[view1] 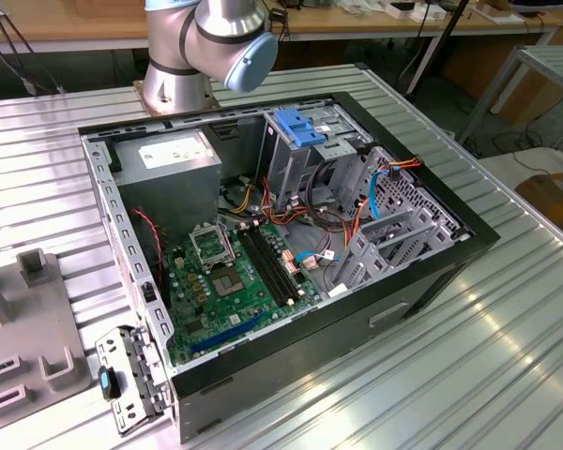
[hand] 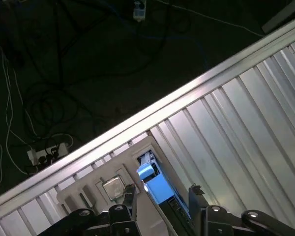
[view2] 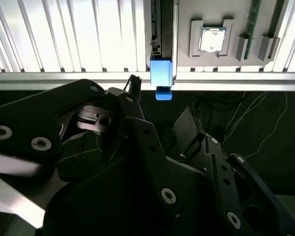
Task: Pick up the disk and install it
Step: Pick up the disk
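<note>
The disk [view2: 161, 73] is a dark slab in a bright blue carrier, standing on edge in a slot of a grey fixture plate [view2: 184, 29] near the table's edge. In the first wrist view the disk [hand: 156, 186] runs between the two black fingertips. My gripper [view2: 161, 101] is open, with one finger on each side of the disk's blue end and a gap to each. Whether the fingers [hand: 129, 191] are level with the disk or above it, I cannot tell. The open computer case [view1: 291, 375] lies on the table in the exterior view.
A processor chip [view2: 211, 39] and a memory stick [view2: 253, 24] sit in other slots of the fixture plate. Inside the case are a green motherboard [view1: 235, 281], a drive cage with a light blue bracket [view1: 300, 127] and loose cables. The arm's base [view1: 183, 66] stands behind the case.
</note>
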`<state>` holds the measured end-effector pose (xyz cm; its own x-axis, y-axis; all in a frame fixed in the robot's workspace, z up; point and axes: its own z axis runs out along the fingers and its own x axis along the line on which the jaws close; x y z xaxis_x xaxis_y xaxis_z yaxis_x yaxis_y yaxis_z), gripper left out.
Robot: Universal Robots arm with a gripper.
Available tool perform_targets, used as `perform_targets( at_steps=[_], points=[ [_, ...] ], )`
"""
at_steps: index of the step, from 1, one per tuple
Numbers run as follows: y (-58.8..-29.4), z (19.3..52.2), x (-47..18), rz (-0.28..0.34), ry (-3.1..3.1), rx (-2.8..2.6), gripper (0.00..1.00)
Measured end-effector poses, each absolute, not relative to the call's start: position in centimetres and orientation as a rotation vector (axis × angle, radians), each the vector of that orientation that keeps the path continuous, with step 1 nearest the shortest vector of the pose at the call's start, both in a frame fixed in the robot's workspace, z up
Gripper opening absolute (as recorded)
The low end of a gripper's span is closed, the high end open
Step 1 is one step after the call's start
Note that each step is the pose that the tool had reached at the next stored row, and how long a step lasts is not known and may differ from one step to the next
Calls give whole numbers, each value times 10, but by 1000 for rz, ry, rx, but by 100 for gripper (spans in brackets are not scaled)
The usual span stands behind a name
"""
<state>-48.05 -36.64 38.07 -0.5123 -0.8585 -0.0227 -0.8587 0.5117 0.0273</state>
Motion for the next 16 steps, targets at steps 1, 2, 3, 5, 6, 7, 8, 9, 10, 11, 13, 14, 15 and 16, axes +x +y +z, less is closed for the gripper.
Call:
perform_targets(
  at_steps=[1, 2, 3, 5, 6, 7, 8, 9, 10, 11, 13, 14, 15, 16],
  points=[
    [-366, 381, -481, 49, 2718, -1550, 55],
    [-366, 380, -481, 42, 2701, -1564, 55],
    [-366, 380, -481, 39, 2692, -1576, 55],
    [-366, 379, -481, 37, 2662, -1621, 55],
    [-366, 378, -481, 36, 2633, -1664, 55],
    [-366, 377, -481, 36, 2599, -1716, 55],
    [-366, 376, -481, 36, 2568, -1763, 55],
    [-367, 375, -481, 37, 2548, -1791, 55],
    [-367, 375, -481, 38, 2518, -1834, 55],
    [-367, 374, -481, 38, 2502, -1856, 55],
    [-368, 374, -481, 39, 2467, -1903, 55],
    [-369, 373, -481, 39, 2444, -1934, 55],
    [-369, 373, -481, 39, 2434, -1947, 55],
    [-369, 373, -481, 38, 2428, -1954, 55]
  ],
)
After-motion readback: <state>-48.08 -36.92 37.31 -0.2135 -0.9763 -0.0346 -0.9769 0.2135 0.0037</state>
